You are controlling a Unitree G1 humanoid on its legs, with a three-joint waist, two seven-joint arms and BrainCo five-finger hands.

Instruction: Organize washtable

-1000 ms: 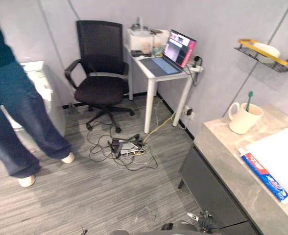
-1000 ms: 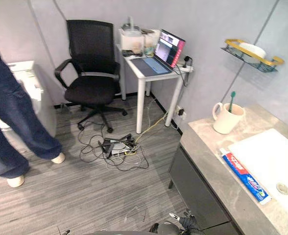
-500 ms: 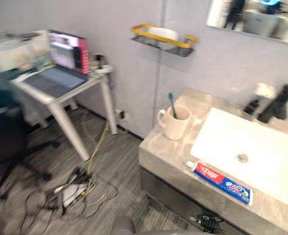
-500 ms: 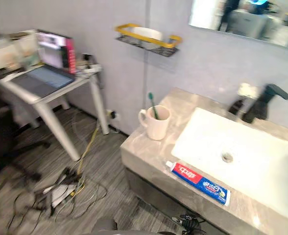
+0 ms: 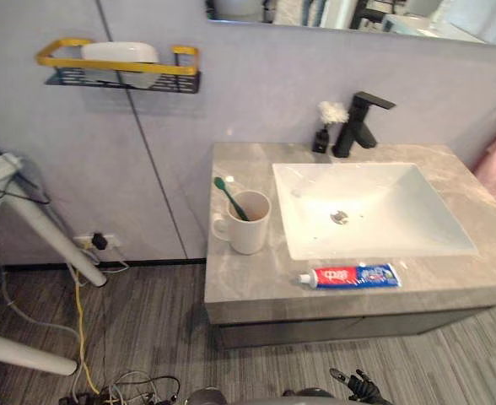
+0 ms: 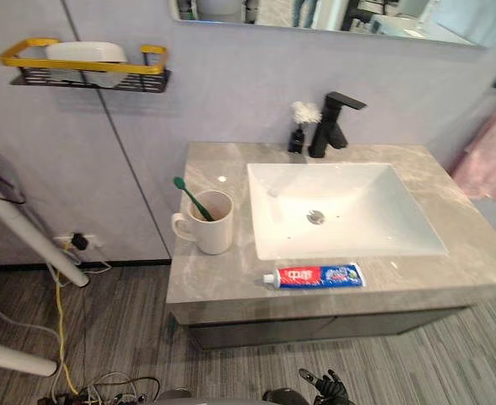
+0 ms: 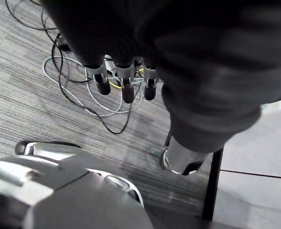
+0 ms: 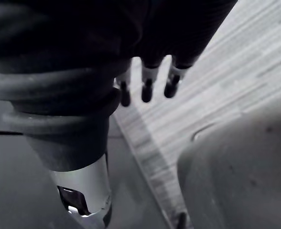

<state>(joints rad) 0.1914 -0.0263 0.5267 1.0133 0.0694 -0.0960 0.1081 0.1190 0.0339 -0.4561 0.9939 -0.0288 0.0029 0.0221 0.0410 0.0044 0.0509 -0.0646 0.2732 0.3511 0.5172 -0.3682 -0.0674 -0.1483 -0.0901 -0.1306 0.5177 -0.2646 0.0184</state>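
Arms low: the left robot hand [image 7: 126,88] hangs over the floor [image 7: 21,109], loose and straight, nothing in it. The right robot hand [image 8: 147,85] is the same, relaxed and empty. Up on the sink counter [image 5: 239,283], the mug [image 5: 250,226] sits at 9 o'clock of the basin [image 5: 400,221] with the toothbrush [image 5: 229,196] leaning inside, head up; that one looks stowed. The toothpaste [image 5: 353,276] lies flat at 6 o'clock of the basin, along the front edge. It's the loose item and probably the first pick. The faucet [image 5: 359,123] stands at 12 o'clock.
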